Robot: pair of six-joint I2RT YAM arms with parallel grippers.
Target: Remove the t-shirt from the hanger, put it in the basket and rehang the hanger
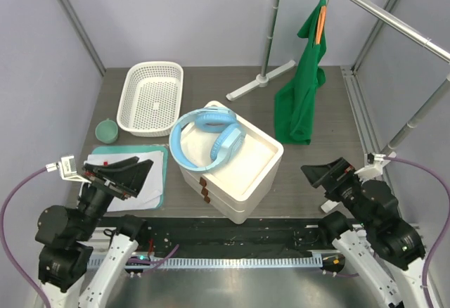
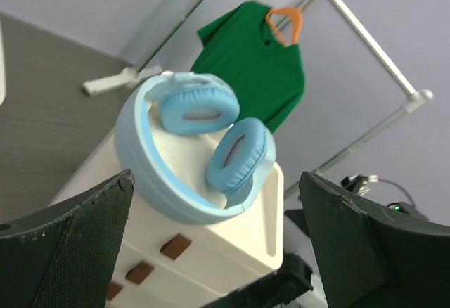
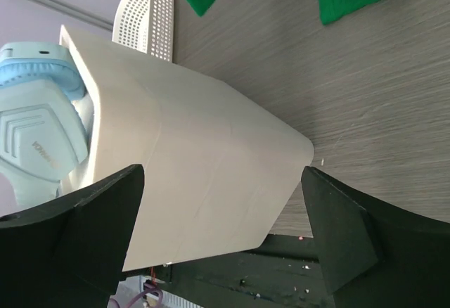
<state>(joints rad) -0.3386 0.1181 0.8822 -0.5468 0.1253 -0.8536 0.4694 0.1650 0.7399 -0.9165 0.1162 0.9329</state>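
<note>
Closest to us, the left fingers are spread wide with nothing between them. They hang over a white sheet with a teal border that lies on the table. The right fingers are spread just as wide and hold nothing, poised above bare table.

Between the two pairs of fingers, a little ahead of both, stands a white stacked box with small brown tabs on its near face. In the right wrist view its smooth side fills the gap between the right fingers. A pair of light blue headphones lies on top of the box, and in the left wrist view it sits straight ahead of the left fingers.

Ahead of the left fingers and slightly to their left sits a small teal cup. Just beyond it is a white perforated basket.

Farthest off, well ahead of the right fingers and beyond the box as seen from the left ones, the dark green t-shirt is on the orange hanger. The hanger's hook is over the grey metal rail. The rail stand's white foot rests on the table to the t-shirt's left. The t-shirt's lower edge comes down close to the table, and we cannot tell whether it touches. Neither pair of fingers is near the cloth.
</note>
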